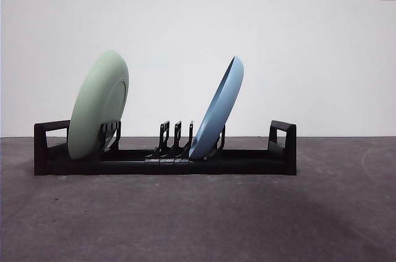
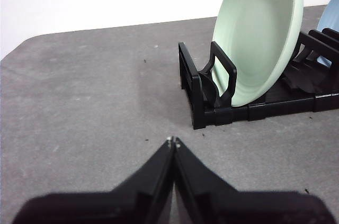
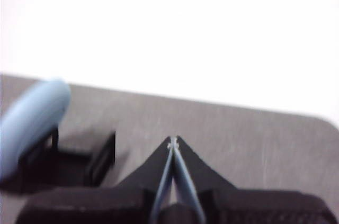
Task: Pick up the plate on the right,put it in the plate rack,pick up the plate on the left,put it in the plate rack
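Both plates stand on edge in the plate rack (image 1: 260,161): the green plate (image 1: 99,106) near one boxy end, leaning against a divider, and the blue plate (image 1: 218,108) near the rack's middle, tilted toward the other end and seated among the central dividers (image 1: 173,139). The left hand (image 2: 173,142) is closed and empty, positioned over the bench (image 2: 79,107) just beyond the rack end nearest the green plate. The right hand (image 3: 172,140) is likewise closed on nothing, beyond the rack end nearest the blue plate (this view is blurred). Residual risk is judged low but present: the blue plate leans steeply and could slip or tip if the rack is jolted, and an arm movement toward the rack could strike either plate rim or shift the rack
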Controlling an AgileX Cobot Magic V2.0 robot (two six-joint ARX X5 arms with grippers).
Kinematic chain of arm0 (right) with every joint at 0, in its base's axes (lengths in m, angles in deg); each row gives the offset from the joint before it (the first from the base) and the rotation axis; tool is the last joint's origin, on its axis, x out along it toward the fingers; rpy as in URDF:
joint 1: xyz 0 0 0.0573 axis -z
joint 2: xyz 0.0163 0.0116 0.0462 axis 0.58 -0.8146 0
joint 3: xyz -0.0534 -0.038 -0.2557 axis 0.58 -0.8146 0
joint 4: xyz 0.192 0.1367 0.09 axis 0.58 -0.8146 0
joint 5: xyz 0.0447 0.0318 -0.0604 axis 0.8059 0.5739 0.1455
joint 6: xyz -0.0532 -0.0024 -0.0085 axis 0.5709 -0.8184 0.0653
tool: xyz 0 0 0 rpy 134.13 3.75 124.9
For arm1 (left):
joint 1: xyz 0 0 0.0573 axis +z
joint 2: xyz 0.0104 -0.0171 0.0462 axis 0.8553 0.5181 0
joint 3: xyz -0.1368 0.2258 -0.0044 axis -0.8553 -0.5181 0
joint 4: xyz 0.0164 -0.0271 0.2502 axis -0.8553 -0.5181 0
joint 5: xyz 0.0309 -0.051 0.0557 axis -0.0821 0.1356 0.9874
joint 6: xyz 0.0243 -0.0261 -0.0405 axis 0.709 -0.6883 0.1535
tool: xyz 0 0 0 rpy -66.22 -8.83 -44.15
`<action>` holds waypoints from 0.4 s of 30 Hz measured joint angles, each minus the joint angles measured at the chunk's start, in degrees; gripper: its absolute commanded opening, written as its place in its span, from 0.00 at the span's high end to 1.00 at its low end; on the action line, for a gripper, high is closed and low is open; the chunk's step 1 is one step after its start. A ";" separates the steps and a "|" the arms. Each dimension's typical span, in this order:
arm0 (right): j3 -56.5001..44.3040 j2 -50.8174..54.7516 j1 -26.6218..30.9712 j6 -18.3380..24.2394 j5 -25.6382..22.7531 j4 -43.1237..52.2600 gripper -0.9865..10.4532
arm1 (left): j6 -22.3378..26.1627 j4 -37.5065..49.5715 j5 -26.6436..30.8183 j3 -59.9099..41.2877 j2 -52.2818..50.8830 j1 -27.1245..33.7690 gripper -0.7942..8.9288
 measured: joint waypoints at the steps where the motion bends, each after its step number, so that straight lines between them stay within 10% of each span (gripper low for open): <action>1: -2.47 1.20 0.00 -0.02 0.00 0.02 0.91 | 0.00 0.00 0.00 0.00 0.00 0.00 0.92; 12: -16.85 6.75 0.00 -4.22 0.00 0.79 0.91 | 0.00 0.00 0.00 0.00 0.00 0.02 0.92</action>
